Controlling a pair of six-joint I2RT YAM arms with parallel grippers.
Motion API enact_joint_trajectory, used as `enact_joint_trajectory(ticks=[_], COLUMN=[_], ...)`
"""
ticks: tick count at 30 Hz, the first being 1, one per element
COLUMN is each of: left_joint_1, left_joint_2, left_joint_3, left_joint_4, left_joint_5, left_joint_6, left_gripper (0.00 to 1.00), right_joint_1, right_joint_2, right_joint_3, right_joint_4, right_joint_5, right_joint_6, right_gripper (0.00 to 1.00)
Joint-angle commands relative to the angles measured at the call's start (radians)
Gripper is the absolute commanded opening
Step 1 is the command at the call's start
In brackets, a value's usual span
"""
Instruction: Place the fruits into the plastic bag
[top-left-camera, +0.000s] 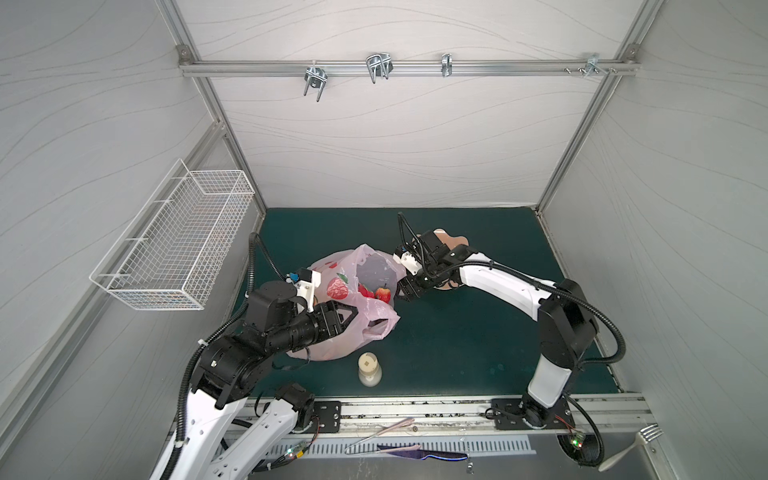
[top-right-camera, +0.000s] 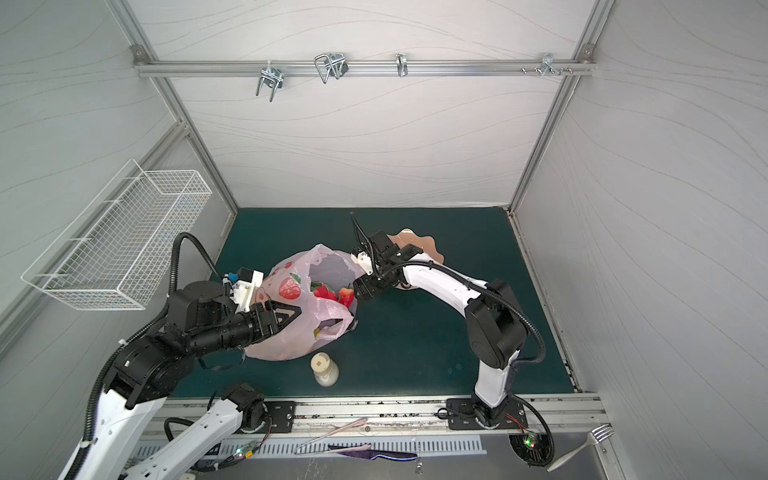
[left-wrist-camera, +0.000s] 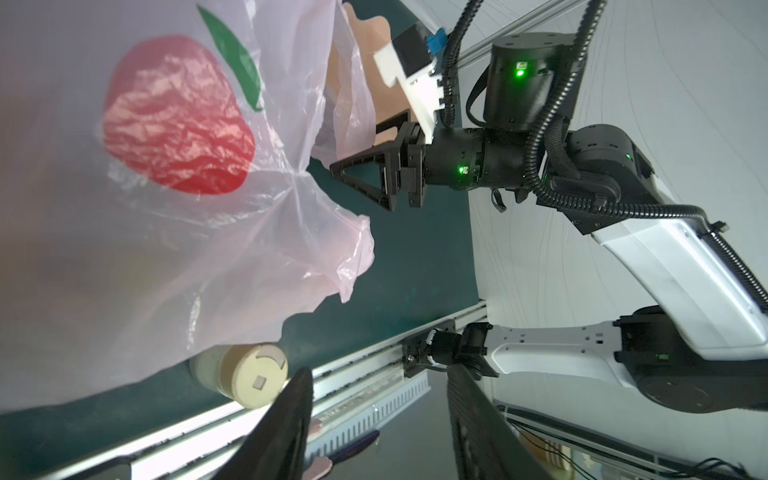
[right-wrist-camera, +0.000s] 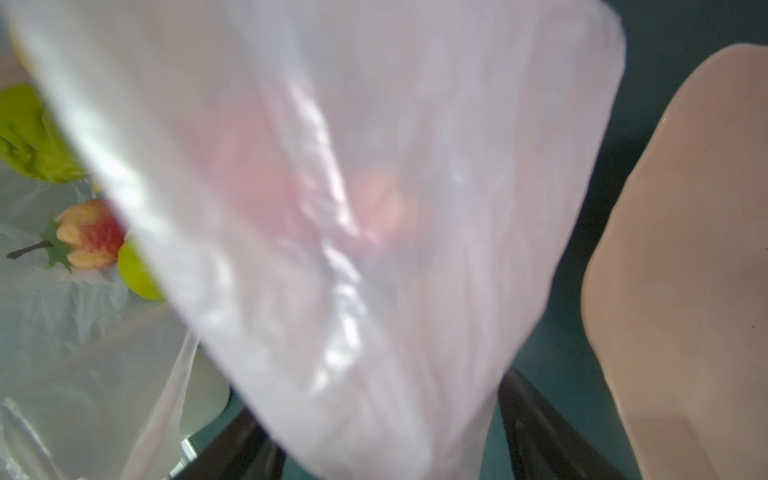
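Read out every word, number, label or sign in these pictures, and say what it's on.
No text is readable.
The plastic bag carries fruit pictures only, no words.
The bottle cap has a plain square mark, no letters.
The small tag on the right arm is too small to read.

The left arm (top-left-camera: 266, 328) reaches in from the near left, forearm low and level. The left gripper (top-left-camera: 353, 312) points right, fingers (left-wrist-camera: 286, 424) parted. The right arm (top-left-camera: 507, 286) arches over from the near right. The right gripper (top-left-camera: 398, 293) points left, fingers apart.
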Motion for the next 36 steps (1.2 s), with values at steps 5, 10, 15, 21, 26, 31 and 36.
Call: enact_joint_trajectory(ticks=[5,10,15,21,26,31,36], left_joint_1=[-0.025,-0.119,-0.265,-0.418,-0.495,-0.515,-0.53], left_joint_2=[0.066,0.147,0.187,0.228,0.31,0.36,0.393], left_joint_3=[0.083,0.171,0.163,0.084,0.09,0.051,0.018], left_joint_4=[-0.106,-0.222,-0.232,-0.046,0.025,0.108,0.142], left_joint_5=[0.095,0.017,-0.122,-0.273,-0.39,-0.439,-0.46], left_joint_6=[-0.196,-0.255,-0.378,-0.578,-0.649,-0.692,-0.747], left_gripper=[0.58,0.6,0.6,0.6,0.61,0.61,0.61], right_joint_1=[-0.004,-0.005,-0.004,-0.005,-0.005,-0.005,-0.007], right_joint_2=[-0.011,-0.023,-0.031,-0.042,-0.044,-0.046,-0.041], right_joint_3=[0.0,-0.015,-0.017,-0.027,-0.033,-0.022,-0.01], right_joint_4=[0.018,0.018,0.013,0.022,0.033,0.033,0.033], right_joint_5=[-0.008,-0.006,-0.003,-0.004,-0.012,-0.017,-0.027], right_joint_6=[-0.012,-0.009,-0.007,0.003,0.011,0.014,0.014], right_gripper=[0.7,0.69,0.69,0.69,0.69,0.68,0.68])
